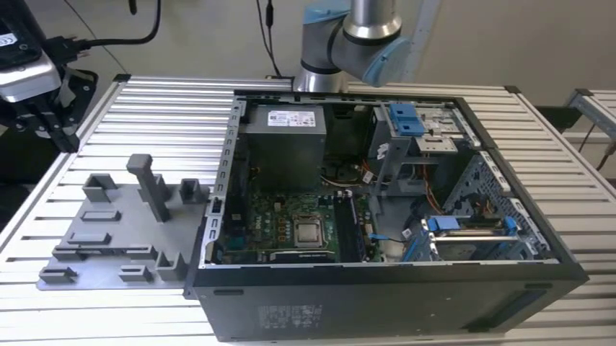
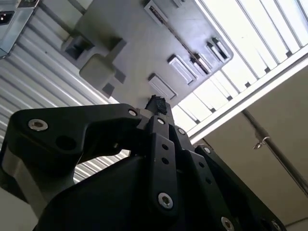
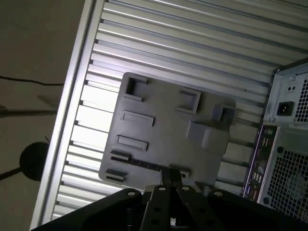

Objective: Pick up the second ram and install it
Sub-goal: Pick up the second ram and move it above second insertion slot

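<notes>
In the first wrist view a thin dark strip (image 3: pixel 139 163) lies along one edge of the grey plastic tray (image 3: pixel 163 125); it looks like the second ram standing on edge between small holders. My gripper (image 3: pixel 172 179) hangs well above that edge of the tray. Its black fingers are pressed together with nothing between them, as the gripper (image 2: pixel 156 103) also appears in the second wrist view. In the exterior view the gripper (image 1: pixel 48 124) is at the far left, above the table's corner and apart from the tray (image 1: pixel 106 274).
An open computer case (image 1: pixel 385 288) lies on the slatted aluminium table (image 1: pixel 164 108), to the exterior view's right of the tray, with the motherboard (image 1: pixel 288 223) exposed. A tall grey post rises from the tray. The arm's base (image 1: pixel 342 43) stands behind the case.
</notes>
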Motion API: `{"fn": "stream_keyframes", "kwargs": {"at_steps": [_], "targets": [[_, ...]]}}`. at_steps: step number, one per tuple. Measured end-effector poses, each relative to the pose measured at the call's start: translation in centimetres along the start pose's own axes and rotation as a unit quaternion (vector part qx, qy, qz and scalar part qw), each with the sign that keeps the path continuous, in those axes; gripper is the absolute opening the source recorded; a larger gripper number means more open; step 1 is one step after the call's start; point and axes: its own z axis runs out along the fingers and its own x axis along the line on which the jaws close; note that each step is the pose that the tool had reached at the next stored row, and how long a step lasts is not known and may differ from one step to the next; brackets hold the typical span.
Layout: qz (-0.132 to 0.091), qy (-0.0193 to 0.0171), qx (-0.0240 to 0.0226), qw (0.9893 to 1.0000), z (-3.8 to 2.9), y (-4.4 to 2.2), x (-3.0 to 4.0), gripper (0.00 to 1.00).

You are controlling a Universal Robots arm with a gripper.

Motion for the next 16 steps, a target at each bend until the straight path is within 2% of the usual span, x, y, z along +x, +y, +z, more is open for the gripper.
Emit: {"fn": "stream_keyframes", "kwargs": {"at_steps": [4,8,12,16], "targets": [[-0.026,0.0012,-0.0003,0.9997,0.00,0.00,0.00,0.11],[-0.052,0.0026,-0.0006,0.9986,0.00,0.00,0.00,0.11],[-0.080,0.0039,-0.0010,0.9968,0.00,0.00,0.00,0.11],[-0.109,0.0054,-0.0013,0.9940,0.00,0.00,0.00,0.11]]}}
